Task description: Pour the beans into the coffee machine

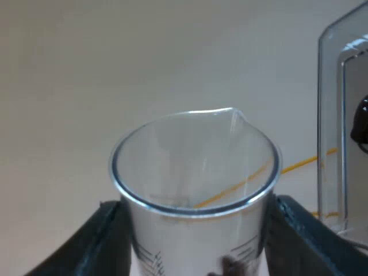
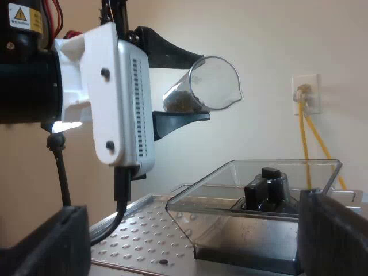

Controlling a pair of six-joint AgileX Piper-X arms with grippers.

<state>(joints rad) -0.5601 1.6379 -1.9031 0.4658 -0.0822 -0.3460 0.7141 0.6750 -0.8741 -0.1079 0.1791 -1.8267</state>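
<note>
Beans on the way to the grinder: my left gripper [image 1: 198, 244] is clamped on the glass [image 1: 195, 184], one black finger pressed to each side of its wall just below the rim, holding it raised above the machine [image 2: 144, 230]. From the right wrist, the glass is tipped far over, nearly on its side, spout leading, with the beans [image 2: 181, 102] heaped at its base end and none at the lip. The hopper [image 2: 253, 198] sits below on the machine's perforated top, clear-walled and, as far as I can judge, open, with a black knob [image 2: 265, 185] inside; no beans show in it. From the left wrist, the hopper's wall stands near the glass but off to one side of the spout, not beneath it, so I judge the pour has not begun: this is the line-up step, with the tilt partly made. My right gripper [image 2: 190, 230] hangs low near the machine's top, its fingers wide apart and holding nothing. The next move, as I read it, calls for bringing the spout over the hopper's mouth and close to its rim, then tipping further and slowly, so the beans slide out along the spout rather than bounce off the wall onto the machine's top.
</note>
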